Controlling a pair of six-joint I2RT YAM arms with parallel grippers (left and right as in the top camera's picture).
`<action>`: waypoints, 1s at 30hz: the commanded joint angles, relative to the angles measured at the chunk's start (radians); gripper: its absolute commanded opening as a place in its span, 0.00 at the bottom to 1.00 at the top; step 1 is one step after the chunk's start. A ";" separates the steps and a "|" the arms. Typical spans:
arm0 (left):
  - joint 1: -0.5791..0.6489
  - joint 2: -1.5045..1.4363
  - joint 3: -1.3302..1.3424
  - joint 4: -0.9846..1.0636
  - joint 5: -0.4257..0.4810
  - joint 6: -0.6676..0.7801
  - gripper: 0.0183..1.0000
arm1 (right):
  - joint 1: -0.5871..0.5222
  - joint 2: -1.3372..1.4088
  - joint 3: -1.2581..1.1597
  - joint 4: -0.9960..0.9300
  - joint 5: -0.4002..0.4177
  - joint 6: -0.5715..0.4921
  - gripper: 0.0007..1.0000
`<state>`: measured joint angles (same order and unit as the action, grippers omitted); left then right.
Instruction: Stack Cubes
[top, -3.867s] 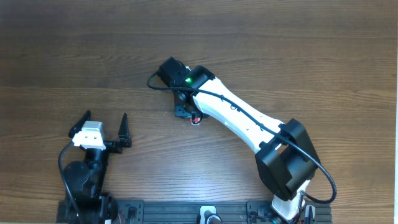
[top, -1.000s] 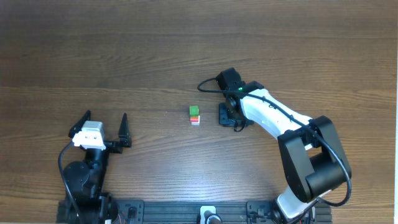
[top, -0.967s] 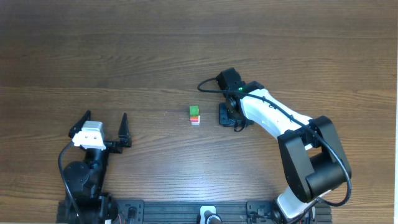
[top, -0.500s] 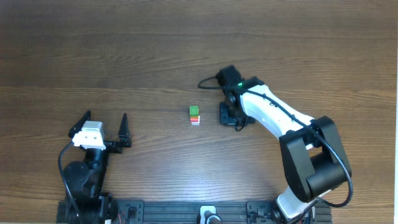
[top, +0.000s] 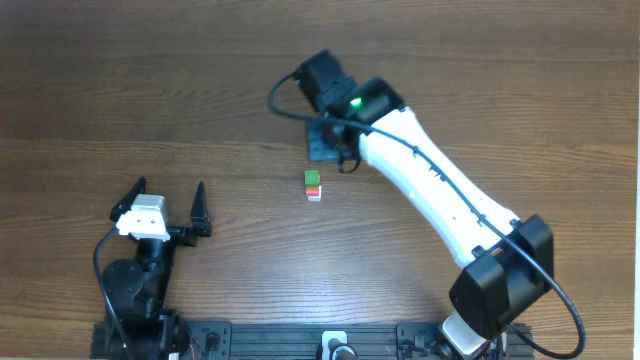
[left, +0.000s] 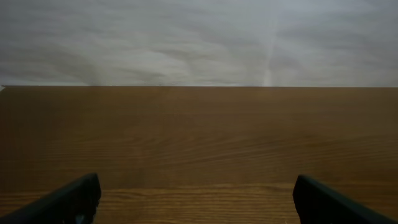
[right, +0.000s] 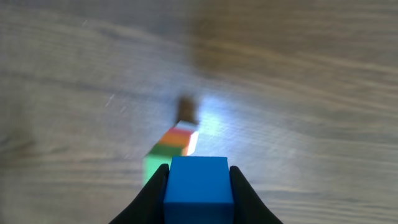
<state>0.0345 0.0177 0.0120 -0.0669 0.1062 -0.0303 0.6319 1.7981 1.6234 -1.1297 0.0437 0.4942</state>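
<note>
Blue cube (right: 198, 186) pinched between right gripper (top: 328, 143) fingers, held above the table near the green-topped stack (top: 313, 184), so it's mid-carry and next probably needs centring over the stack, lowering, then release; left gripper (top: 168, 195) parked, fingers spread.

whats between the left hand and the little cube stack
In the top view, just bare wooden table lies between the left hand and the cube stack.

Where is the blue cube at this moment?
The blue cube is clamped in the right gripper, held above the table near its middle, close to the green-topped stack but not yet on it.
</note>
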 joint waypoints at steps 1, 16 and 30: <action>-0.005 -0.002 -0.006 0.001 0.013 -0.011 1.00 | 0.067 -0.003 0.021 -0.009 0.010 0.094 0.13; -0.005 -0.002 -0.006 0.000 0.013 -0.011 1.00 | 0.111 0.110 0.032 -0.012 0.005 0.150 0.13; -0.005 -0.002 -0.006 0.000 0.013 -0.011 1.00 | 0.108 0.114 0.032 -0.038 0.007 0.163 0.13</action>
<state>0.0345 0.0177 0.0120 -0.0669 0.1062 -0.0303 0.7406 1.9018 1.6310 -1.1675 0.0433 0.6491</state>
